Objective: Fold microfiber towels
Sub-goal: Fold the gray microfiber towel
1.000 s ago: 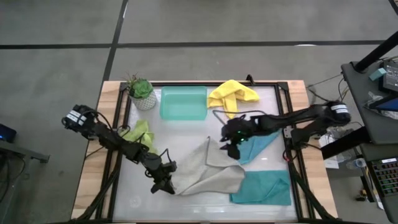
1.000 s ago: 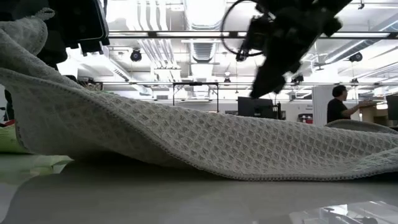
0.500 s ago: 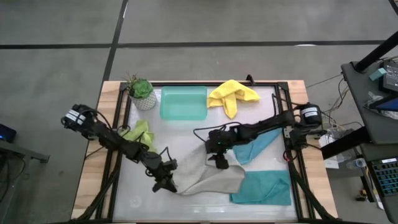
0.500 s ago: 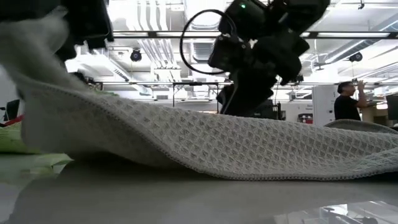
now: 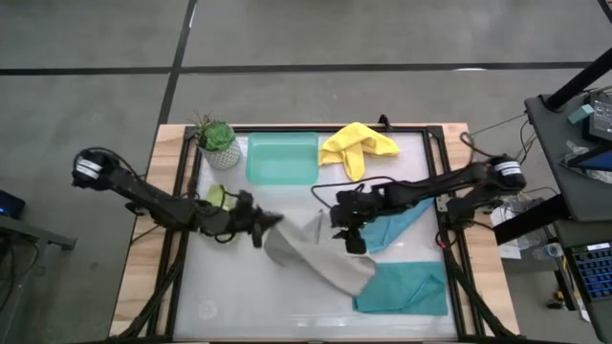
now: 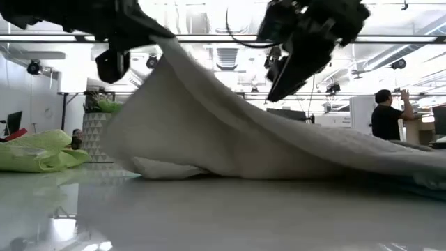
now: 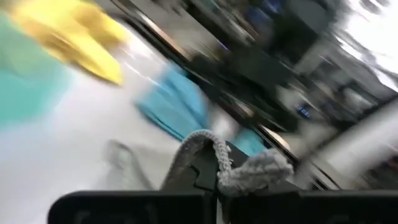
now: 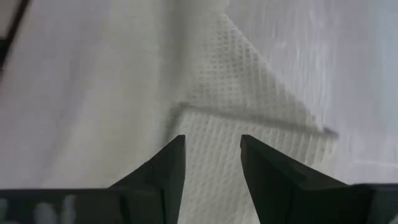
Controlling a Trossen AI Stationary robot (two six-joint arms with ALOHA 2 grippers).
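Workshop floor surrounds the bench [image 5: 287,306], white top in a dark frame with wooden margins.

Grey towel [image 5: 320,263] is the biggest item in play: it drapes diagonally from a raised corner at centre-left down toward the near right, where its far end lies against the flat teal towel [image 5: 406,289]. Lifted that way, my guess is it's mid-fold, one corner being carried over.

Left gripper [image 5: 260,225] has its jaws clenched on that raised corner; the wrist view shows the bunched hem [image 7: 249,167] pinched between them.

Right gripper [image 5: 350,239] hovers over the towel's middle with its jaws apart and nothing in them, probably lining up on the folded edge [image 8: 249,118] just ahead.

Second teal towel [image 5: 402,222] lies under the right arm. Yellow towel [image 5: 356,145] is crumpled at the far edge, beside the mint tray [image 5: 282,158]. Lime towel [image 5: 218,199] sits behind the left arm, and the potted plant [image 5: 216,139] is in the far-left corner.

Open room: near-left of the bench is bare. The right side is crowded with teal cloth, so a snag is possible there.
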